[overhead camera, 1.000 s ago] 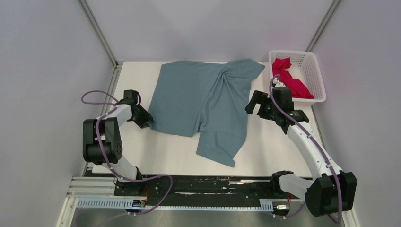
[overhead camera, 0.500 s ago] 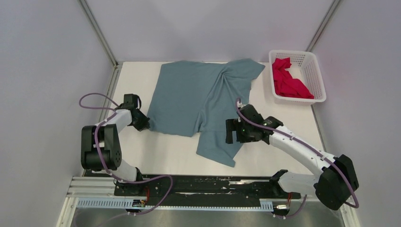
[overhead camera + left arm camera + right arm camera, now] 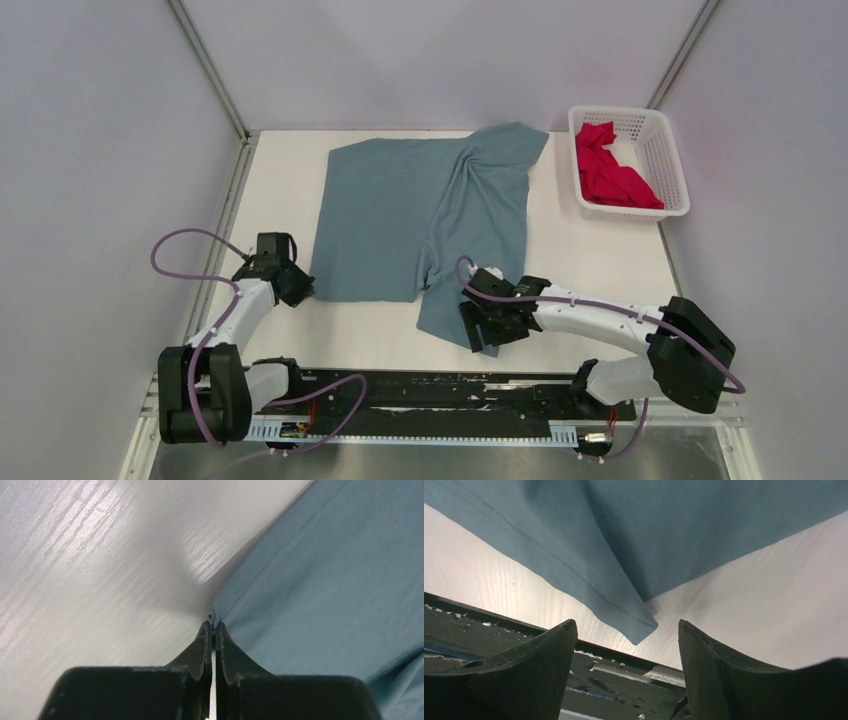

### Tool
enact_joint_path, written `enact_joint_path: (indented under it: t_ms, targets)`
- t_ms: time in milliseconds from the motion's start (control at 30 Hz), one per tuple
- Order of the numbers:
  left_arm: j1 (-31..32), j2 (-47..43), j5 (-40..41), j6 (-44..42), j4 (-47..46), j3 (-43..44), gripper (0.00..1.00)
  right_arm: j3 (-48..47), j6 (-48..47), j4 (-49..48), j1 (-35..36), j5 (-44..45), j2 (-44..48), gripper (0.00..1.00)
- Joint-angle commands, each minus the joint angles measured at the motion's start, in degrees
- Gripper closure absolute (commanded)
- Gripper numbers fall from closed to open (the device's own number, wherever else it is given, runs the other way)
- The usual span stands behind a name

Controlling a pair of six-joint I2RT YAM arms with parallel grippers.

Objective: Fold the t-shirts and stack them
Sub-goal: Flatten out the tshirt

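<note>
The blue-grey t-shirt (image 3: 405, 215) lies spread on the white table, its right part bunched and a flap reaching toward the near edge. My left gripper (image 3: 298, 285) is shut on the shirt's near left corner (image 3: 214, 616). My right gripper (image 3: 487, 335) is open, low over the near tip of the flap (image 3: 634, 625), which lies between its fingers (image 3: 704, 655) without touching them. The crimson-pink t-shirt (image 3: 608, 172) lies crumpled in the white basket (image 3: 668, 160) at the back right.
The black rail (image 3: 420, 395) runs along the table's near edge, just on the near side of my right gripper; it also shows in the right wrist view (image 3: 499, 635). Metal frame posts (image 3: 207, 70) stand at the back corners. Bare table (image 3: 590, 250) lies right of the shirt.
My right arm swung from beside the basket down to the shirt's near flap. My left gripper pulled the shirt's left corner toward the near edge, straightening that side.
</note>
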State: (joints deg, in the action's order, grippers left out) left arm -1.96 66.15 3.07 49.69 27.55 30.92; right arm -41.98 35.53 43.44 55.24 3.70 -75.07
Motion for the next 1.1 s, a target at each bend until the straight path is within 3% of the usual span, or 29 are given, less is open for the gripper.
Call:
enact_joint_path:
  t_ms: [0,133,300,467,767,1067]
  targets:
    - [0.27,-3.98,0.91,1.83,1.00,-0.38,1.00,1.32,3.52,-2.83,1.42,2.24,-2.02,0.29]
    - [0.26,-6.00,0.01,2.14,-1.16,-1.80,1.00,2.86,4.22,-3.73,1.66,5.14,-3.16,0.40]
    - [0.21,-7.43,-2.46,2.52,-5.42,-2.54,1.00,2.75,4.93,-5.27,1.54,6.88,-4.60,0.80]
    - [0.27,-7.27,-2.69,1.48,-6.74,-0.67,1.00,-0.23,4.99,-2.64,-1.58,11.20,-1.88,0.99]
    - [0.51,-2.67,-2.23,-2.69,-8.03,12.45,1.00,-16.15,-5.83,-2.48,-21.10,21.14,2.89,1.00]
    - [3.42,-4.43,1.78,-5.68,-10.44,32.87,1.00,-42.22,-21.09,-12.36,-24.85,31.92,2.46,1.00]
